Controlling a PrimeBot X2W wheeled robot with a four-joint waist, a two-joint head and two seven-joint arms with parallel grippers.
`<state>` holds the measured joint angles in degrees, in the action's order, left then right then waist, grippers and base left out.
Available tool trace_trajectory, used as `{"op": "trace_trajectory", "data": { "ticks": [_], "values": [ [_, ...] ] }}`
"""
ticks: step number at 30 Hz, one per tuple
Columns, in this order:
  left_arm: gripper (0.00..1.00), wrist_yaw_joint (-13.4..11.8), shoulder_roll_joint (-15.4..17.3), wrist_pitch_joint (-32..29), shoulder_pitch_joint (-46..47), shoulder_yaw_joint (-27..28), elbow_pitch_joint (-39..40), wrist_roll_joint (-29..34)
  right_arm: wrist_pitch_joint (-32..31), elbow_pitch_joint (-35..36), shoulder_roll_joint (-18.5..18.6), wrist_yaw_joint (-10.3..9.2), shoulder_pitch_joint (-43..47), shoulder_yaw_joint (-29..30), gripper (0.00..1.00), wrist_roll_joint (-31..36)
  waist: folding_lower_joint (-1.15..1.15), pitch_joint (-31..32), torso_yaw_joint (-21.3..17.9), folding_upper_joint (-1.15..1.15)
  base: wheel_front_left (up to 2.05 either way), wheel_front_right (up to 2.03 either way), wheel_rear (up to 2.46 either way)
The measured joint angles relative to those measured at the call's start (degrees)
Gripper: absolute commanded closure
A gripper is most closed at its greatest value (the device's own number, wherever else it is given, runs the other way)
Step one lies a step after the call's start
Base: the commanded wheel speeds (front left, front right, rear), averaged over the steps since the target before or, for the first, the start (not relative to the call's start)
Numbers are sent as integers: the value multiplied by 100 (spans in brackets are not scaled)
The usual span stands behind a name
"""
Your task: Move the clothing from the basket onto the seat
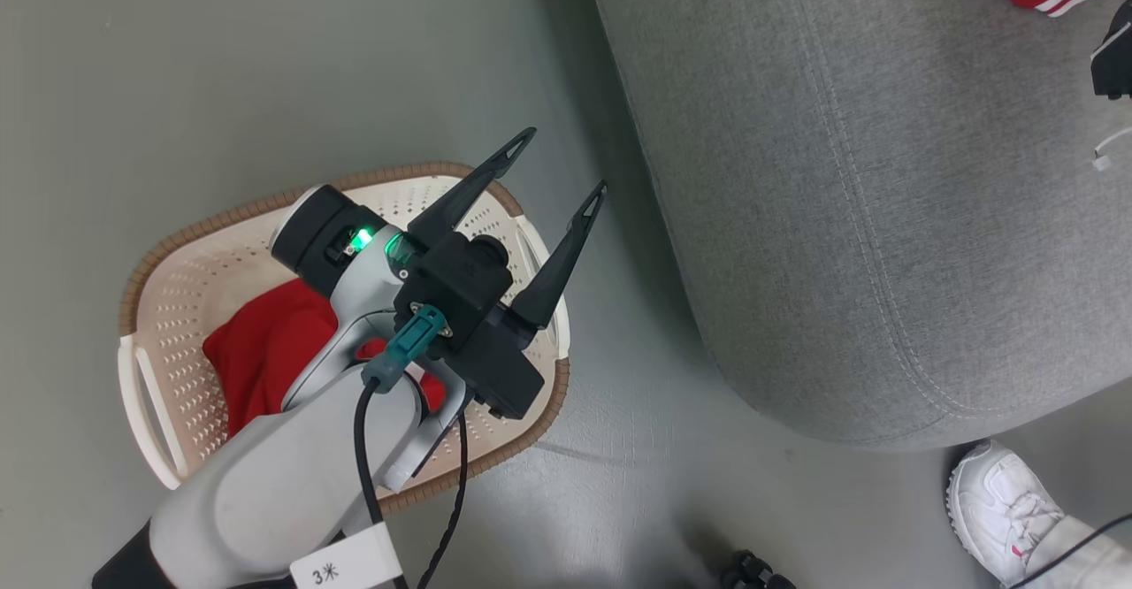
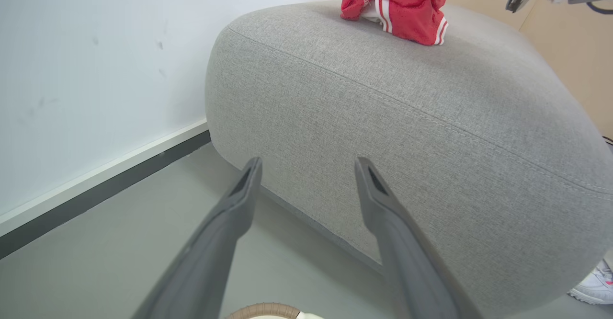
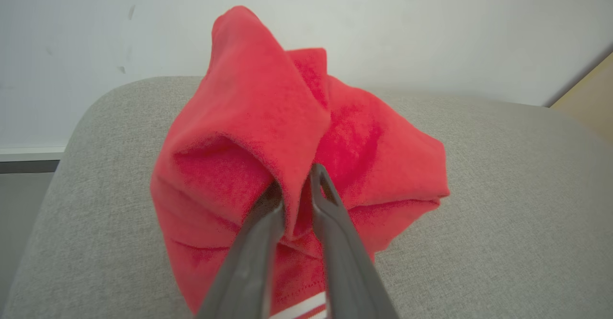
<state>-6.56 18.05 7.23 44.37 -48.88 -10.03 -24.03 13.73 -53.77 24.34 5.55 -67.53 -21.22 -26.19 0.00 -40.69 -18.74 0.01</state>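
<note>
Right hand [image 3: 297,180]: pinching a red garment [image 3: 239,118] fold to lay it on the seat [image 3: 503,189] | Left hand [image 1: 566,160]: spread empty above the basket [image 1: 186,306], second garment [image 1: 256,350] waiting inside.

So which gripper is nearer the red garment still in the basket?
Left. The left gripper hangs open above the basket and that red garment; the right gripper is away over the seat, pinching the other red garment.
</note>
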Motion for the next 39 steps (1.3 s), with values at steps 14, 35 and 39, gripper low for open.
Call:
{"op": "trace_trajectory", "data": {
  "ticks": [14,35,39],
  "values": [
    [0,-8,-141,482,-462,337,-455,-246,58,163,-31,25,612,-143,0,211,-1,704,81,-1,0,0,0],
    [0,-51,-274,705,-1808,1526,-1042,-869,81,1161,-576,-112,2171,-137,0,261,-2,2336,759,-2,0,0,0],
    [0,-51,-270,706,-2241,1905,-1121,-913,81,1356,-777,-176,2560,-143,0,261,-1,2664,942,-2,0,0,0]
  ]
}}
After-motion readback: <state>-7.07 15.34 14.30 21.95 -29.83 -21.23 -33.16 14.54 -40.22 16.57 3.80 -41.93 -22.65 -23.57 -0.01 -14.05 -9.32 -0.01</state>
